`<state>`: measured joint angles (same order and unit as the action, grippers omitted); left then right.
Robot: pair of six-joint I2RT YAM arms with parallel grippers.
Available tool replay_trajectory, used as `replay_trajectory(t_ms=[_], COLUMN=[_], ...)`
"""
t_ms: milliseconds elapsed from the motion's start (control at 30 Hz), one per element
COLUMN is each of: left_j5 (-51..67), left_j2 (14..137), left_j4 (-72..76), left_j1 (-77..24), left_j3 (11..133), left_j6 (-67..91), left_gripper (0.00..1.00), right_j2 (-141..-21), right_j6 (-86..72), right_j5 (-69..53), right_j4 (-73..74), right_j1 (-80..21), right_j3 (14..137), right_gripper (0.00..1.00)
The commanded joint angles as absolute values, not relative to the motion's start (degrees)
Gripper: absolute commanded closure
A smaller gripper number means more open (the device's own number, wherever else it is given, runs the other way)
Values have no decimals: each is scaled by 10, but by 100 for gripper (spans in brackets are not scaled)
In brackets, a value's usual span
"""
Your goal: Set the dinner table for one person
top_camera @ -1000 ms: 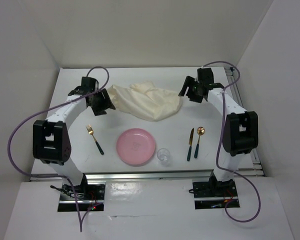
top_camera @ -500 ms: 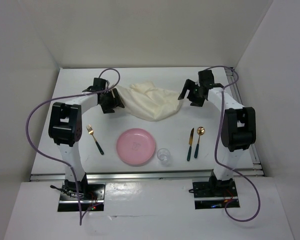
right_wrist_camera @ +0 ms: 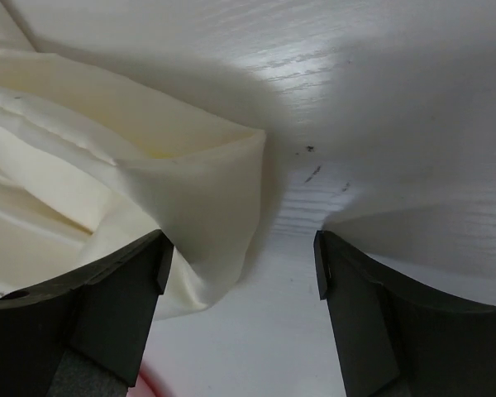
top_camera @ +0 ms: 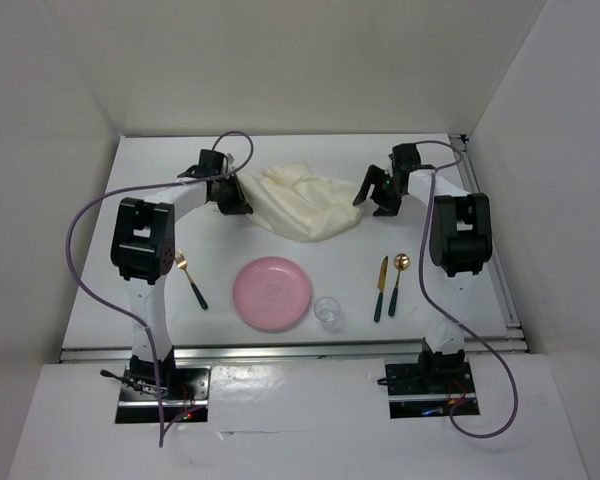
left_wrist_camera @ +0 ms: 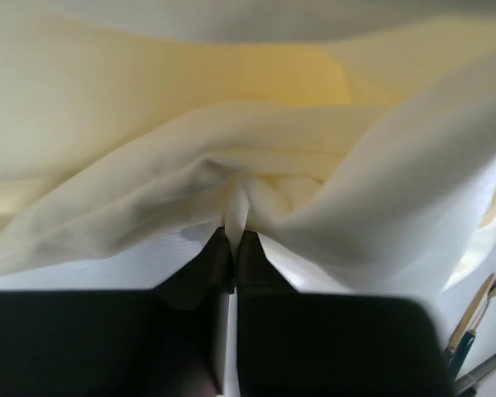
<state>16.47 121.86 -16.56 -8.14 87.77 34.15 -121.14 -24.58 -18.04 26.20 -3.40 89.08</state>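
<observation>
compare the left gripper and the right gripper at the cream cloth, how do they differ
The left gripper is shut, pinching a fold of the cloth; the right gripper stands open and holds nothing. The left gripper works the cloth's left edge; the right gripper sits at its right end, with a cloth corner lying between its fingers. Both are black, two-fingered and low over the dinner table.
</observation>
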Motion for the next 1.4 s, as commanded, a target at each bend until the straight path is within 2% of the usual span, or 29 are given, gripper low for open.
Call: replay_trajectory(t_ms=[0,33,67,133,167,233,267,433,633,867,1067,1233,1367], left_j5=[186,186,186,192,201,225,236,311,367,398,433,489,499], left_j2=[1214,1214,1207,1199,1192,1186,1180,1157,1142,1010,928,917,954], left_j4=[-168,-183,-188,-200,-200,-218,-226,-270,-349,-299,-299,-287,-287], left_j1=[-83,-83,-83,-83,-83,-76,-70,-32,3,25,54,68,68], left_j3=[895,903,912,925,931,957,968,1082,1230,1120,1090,1090,1102], left_j6=[325,325,325,320,320,320,320,320,326,356,368,388,393], left_gripper=[100,100,100,100,100,100,100,100,100,100,100,100,100], right_j2=[-1218,-1218,-1224,-1230,-1230,-1244,-1249,-1208,-1105,-942,-836,-807,-817], right_j6=[-241,-241,-241,-246,-246,-246,-252,-270,-282,-282,-277,-277,-283], right_j5=[-200,-206,-206,-206,-206,-206,-200,-206,-202,-175,-155,-135,-135], right_j4=[247,247,247,235,235,235,249,261,255,252,280,309,303], right_j1=[-45,-45,-50,-50,-50,-50,-50,-33,-20,-9,-9,-9,-9], right_j3=[922,922,927,927,934,966,984,1073,1085,999,967,972,972], right_gripper=[19,23,35,50,71,94,100,100,100,100,100,100,100])
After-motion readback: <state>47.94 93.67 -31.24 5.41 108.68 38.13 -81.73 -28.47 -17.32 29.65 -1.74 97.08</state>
